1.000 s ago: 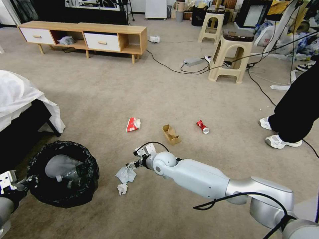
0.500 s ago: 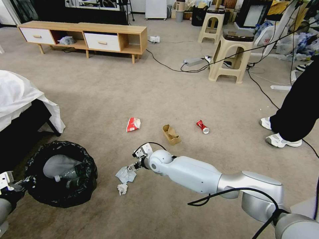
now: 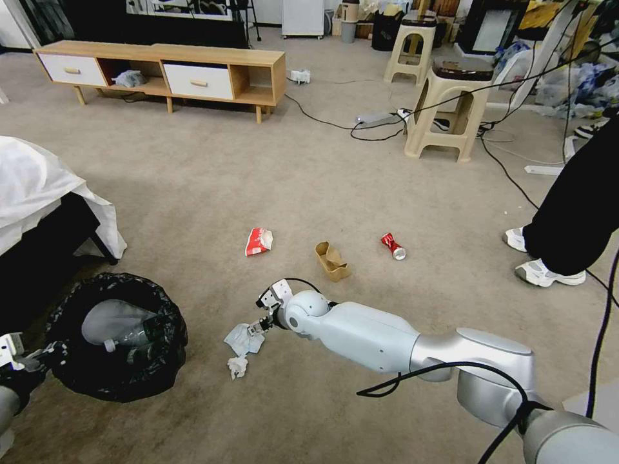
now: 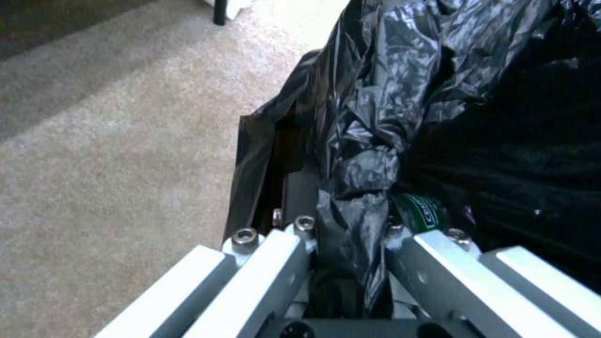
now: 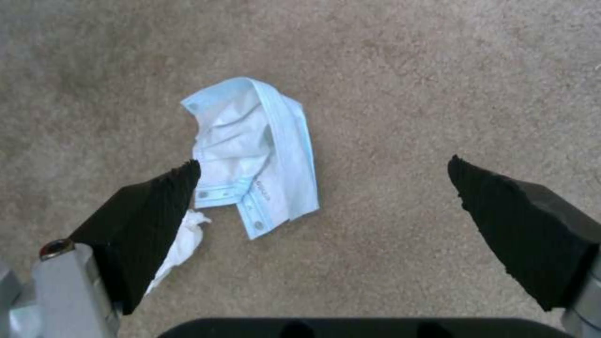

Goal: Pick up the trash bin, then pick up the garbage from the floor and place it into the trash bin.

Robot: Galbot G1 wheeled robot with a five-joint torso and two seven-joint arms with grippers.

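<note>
The trash bin (image 3: 119,380), lined with a crinkled black bag, stands on the carpet at lower left with clear bottles (image 3: 132,335) inside. My left gripper (image 3: 45,354) is shut on the bin's bag-covered rim (image 4: 357,188); a green bottle label (image 4: 422,213) shows beside it. My right gripper (image 3: 258,322) hangs open just over a pale blue-white face mask (image 3: 244,338), whose folds (image 5: 250,150) lie between the black pads (image 5: 150,220). A small crumpled tissue (image 3: 237,366) lies beside it. Farther off lie a red-white wrapper (image 3: 259,241), a brown paper box (image 3: 332,261) and a crushed red can (image 3: 393,246).
A bed with a white sheet (image 3: 39,187) stands at left. A person's legs and white shoes (image 3: 541,274) are at right. Beige stools (image 3: 448,106), floor cables (image 3: 361,132) and a wooden TV cabinet (image 3: 161,71) are at the back.
My right arm has reached a little lower and leftward toward the face mask. The bin in my left gripper has shifted slightly to the left.
</note>
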